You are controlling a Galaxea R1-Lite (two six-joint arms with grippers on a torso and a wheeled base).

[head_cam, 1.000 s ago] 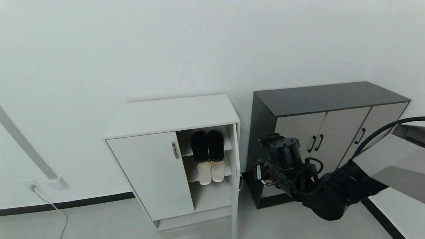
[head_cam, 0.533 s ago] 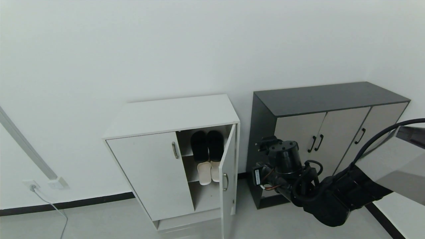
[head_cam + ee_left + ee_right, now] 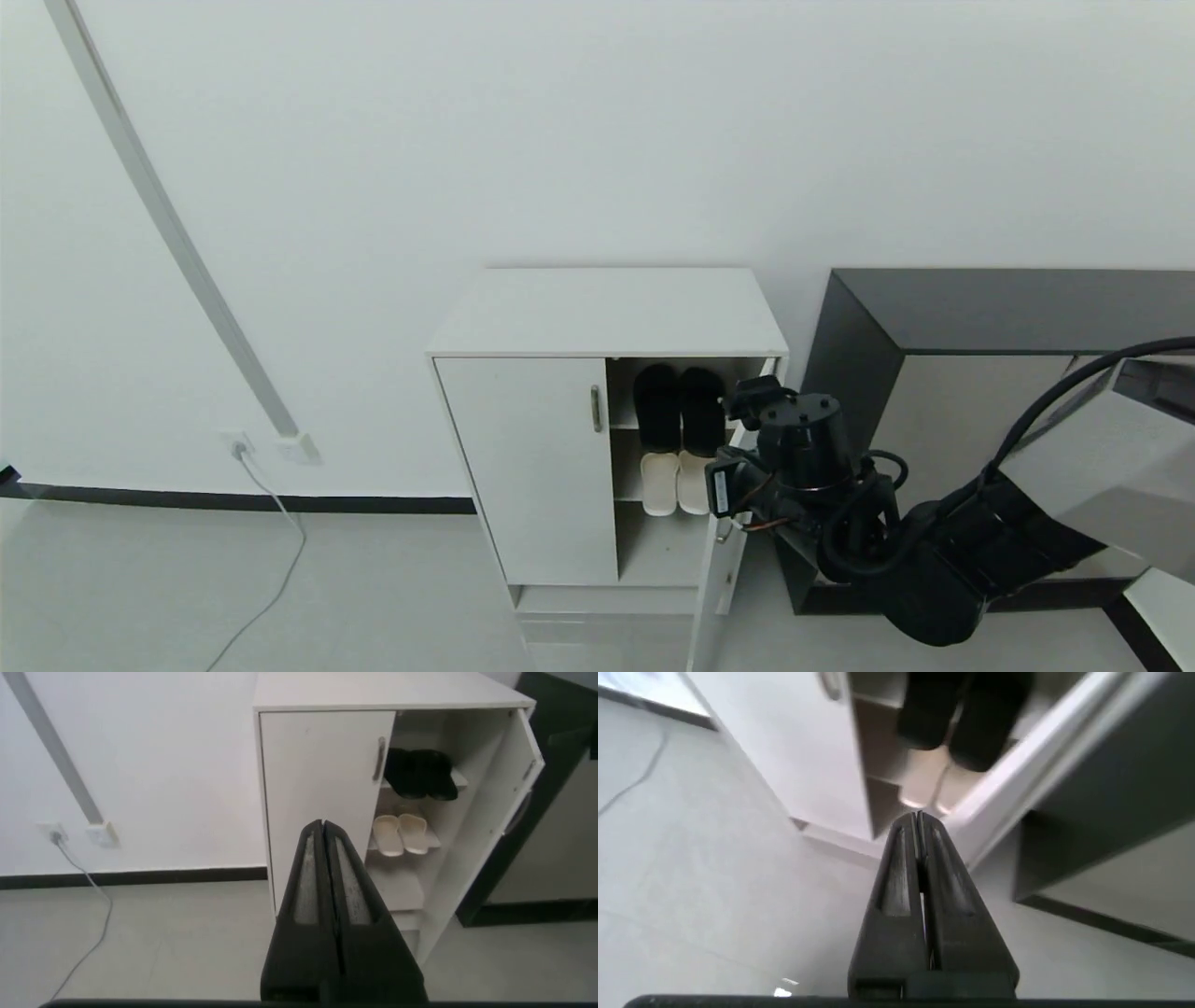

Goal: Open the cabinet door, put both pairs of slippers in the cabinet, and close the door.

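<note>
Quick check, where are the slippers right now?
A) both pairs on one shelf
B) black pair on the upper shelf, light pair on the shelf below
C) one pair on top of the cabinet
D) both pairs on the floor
B: inside the white cabinet, the black slippers lie on the upper shelf and the cream slippers on the shelf just below.

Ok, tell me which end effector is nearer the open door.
Right. The right end effector sits close beside the door; the left end effector faces the cabinet from farther back.
</note>
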